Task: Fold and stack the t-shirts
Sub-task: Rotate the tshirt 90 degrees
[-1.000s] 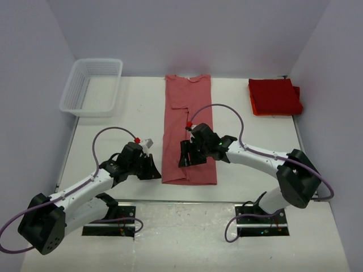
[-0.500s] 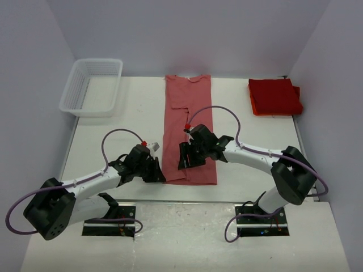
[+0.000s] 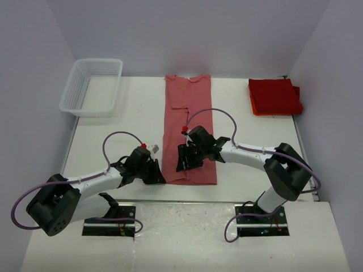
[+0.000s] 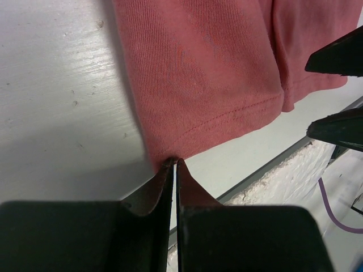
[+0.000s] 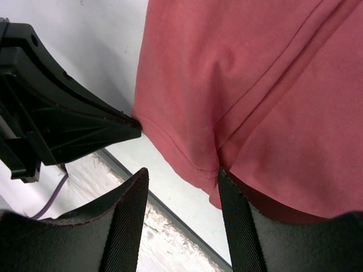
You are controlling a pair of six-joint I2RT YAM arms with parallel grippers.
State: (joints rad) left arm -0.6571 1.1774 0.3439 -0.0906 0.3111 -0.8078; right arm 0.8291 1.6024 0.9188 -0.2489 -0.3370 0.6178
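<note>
The table (image 3: 130,113) is taken up down its middle by the salmon t-shirt (image 3: 190,113), laid flat as a long folded strip, collar at the far end. The mesh basket (image 3: 67,90) is seen far left, and the folded red t-shirts (image 3: 274,96) are stacked far right. The right gripper (image 5: 181,175) is held parted over the near hem. The left gripper (image 4: 174,161) is clenched, tips set against the near-left corner; any cloth pinched between them cannot be made out.
</note>
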